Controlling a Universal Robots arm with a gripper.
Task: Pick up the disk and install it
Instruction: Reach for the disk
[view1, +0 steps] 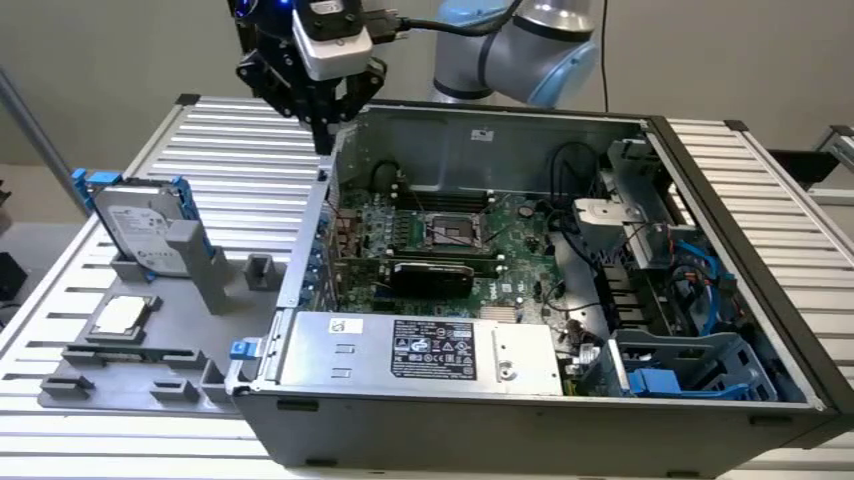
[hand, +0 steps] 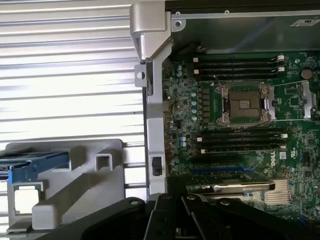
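The pincer (view1: 326, 128) hung over a rear corner of the open computer case (view1: 534, 430). It was not holding the disk, and it was closed. The disk (view1: 138, 228) stood on edge in a grey holder (view1: 200, 265) on the slatted surface (view1: 240, 170). It was well apart from the pincer, lower than it and to the exterior view's left of it, outside the case wall.

The hard drive looked rigid and probably dense for its bulk, with smooth metal faces that could slip and insides that would not take a knock. Its blue carrier rails were plastic and likely to flex. The safest hold seemed to be across the flat faces at the upper part, which stood clear of the holder.

The exterior view showed the drive's white label, the power supply (view1: 427, 348) and the blue-trimmed drive cage (view1: 674, 372) at the corner of the case farthest from the pincer. The wrist view showed the drive edge-on, as a blue rail. It also looked straight down on the processor socket (hand: 244, 104) inside the case.
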